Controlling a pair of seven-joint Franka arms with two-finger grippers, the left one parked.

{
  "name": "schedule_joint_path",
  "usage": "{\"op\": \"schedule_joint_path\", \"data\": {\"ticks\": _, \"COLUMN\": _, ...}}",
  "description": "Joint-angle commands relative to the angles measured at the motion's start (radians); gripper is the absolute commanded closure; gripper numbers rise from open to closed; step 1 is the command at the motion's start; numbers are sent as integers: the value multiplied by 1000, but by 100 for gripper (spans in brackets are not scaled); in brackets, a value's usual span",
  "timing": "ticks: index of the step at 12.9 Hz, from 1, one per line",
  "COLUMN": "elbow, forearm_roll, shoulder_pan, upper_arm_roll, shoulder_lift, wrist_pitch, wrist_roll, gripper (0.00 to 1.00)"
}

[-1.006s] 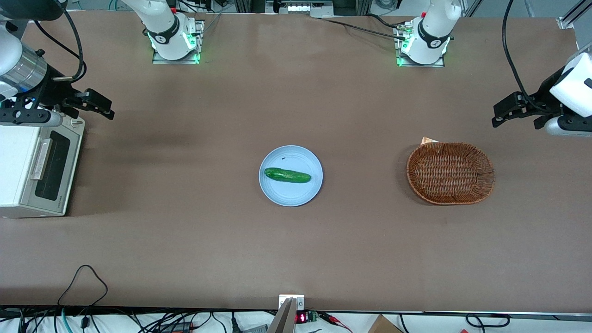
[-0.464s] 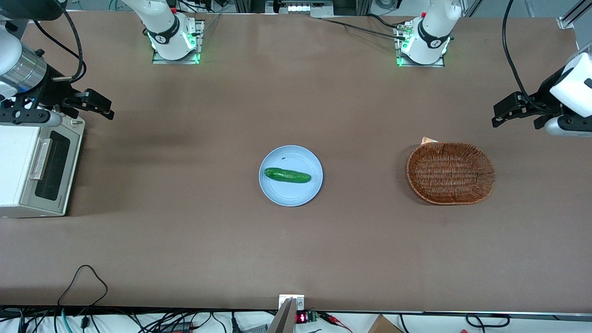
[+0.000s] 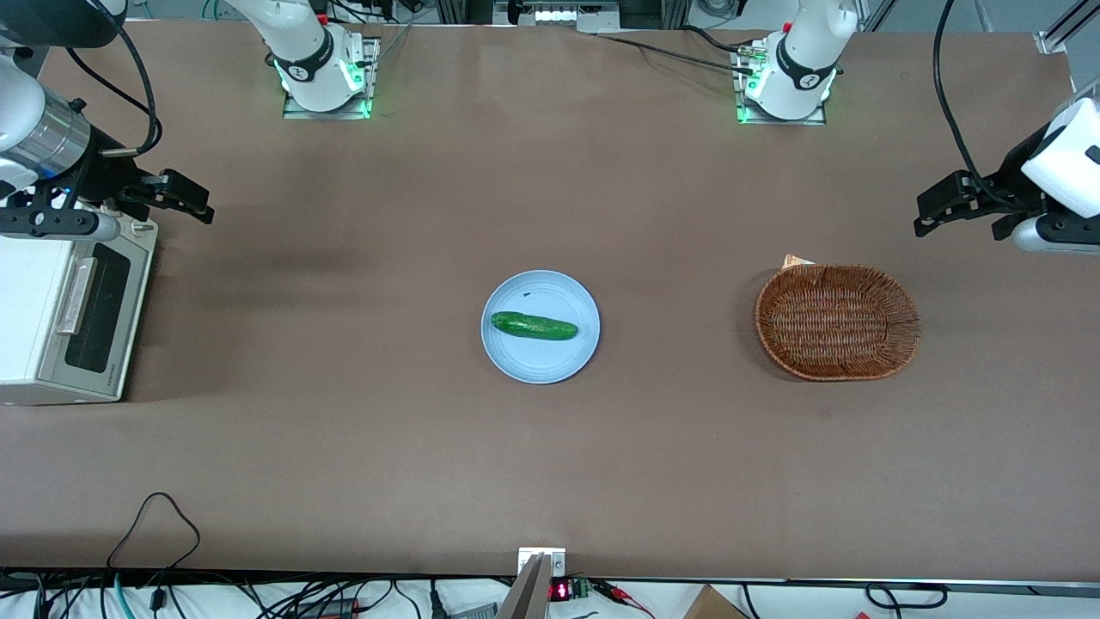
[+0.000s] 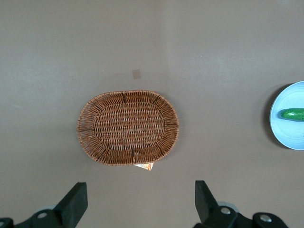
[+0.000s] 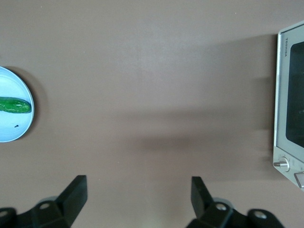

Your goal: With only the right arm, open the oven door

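The white oven [image 3: 30,320] stands at the working arm's end of the table. Its oven door [image 3: 100,316] is shut, with the silver bar handle [image 3: 75,297] along its top edge. The right arm [image 3: 39,137] hangs over the oven's end farther from the front camera. Its black gripper [image 3: 191,199] sticks out past the oven's front, above bare table, touching nothing. In the right wrist view the gripper [image 5: 138,185] is open with only tabletop between its fingers. The same view takes in the edge of the oven door [image 5: 289,95] and a round knob [image 5: 281,164].
A light blue plate [image 3: 516,357] with a green cucumber [image 3: 534,326] sits mid-table. A brown wicker basket [image 3: 837,321] lies toward the parked arm's end. Cables [image 3: 155,516] trail along the table edge nearest the front camera.
The right arm's wrist has barely moved. The oven door has stayed shut and the gripper has stayed open.
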Motion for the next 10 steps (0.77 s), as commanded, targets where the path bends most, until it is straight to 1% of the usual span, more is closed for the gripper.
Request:
{"op": "schedule_joint_path", "data": {"ticks": 1, "elbow": 22, "forearm_roll": 3, "shoulder_pan": -6, "upper_arm_roll": 4, "shoulder_lift": 5, "wrist_pitch": -25, "wrist_roll": -19, "gripper": 56}}
{"op": "schedule_joint_path", "data": {"ticks": 2, "elbow": 22, "forearm_roll": 5, "shoulder_pan": -8, "upper_arm_roll": 4, "shoulder_lift": 17, "wrist_pitch": -27, "wrist_roll": -17, "gripper": 58}}
{"op": "schedule_joint_path", "data": {"ticks": 3, "elbow": 24, "forearm_roll": 3, "shoulder_pan": -5, "upper_arm_roll": 4, "shoulder_lift": 20, "wrist_pitch": -27, "wrist_roll": -10, "gripper": 69}}
{"op": "schedule_joint_path", "data": {"ticks": 5, "elbow": 27, "forearm_roll": -2, "shoulder_pan": 0, "upper_arm_roll": 5, "shoulder_lift": 23, "wrist_pitch": -33, "wrist_roll": -6, "gripper": 83}}
{"op": "schedule_joint_path", "data": {"ticks": 7, "elbow": 30, "forearm_roll": -3, "shoulder_pan": -5, "upper_arm_roll": 5, "shoulder_lift": 23, "wrist_pitch": -37, "wrist_roll": -6, "gripper": 91}}
{"op": "schedule_joint_path", "data": {"ticks": 10, "elbow": 30, "forearm_roll": -3, "shoulder_pan": -5, "upper_arm_roll": 4, "shoulder_lift": 23, "wrist_pitch": -47, "wrist_roll": -6, "gripper": 98}}
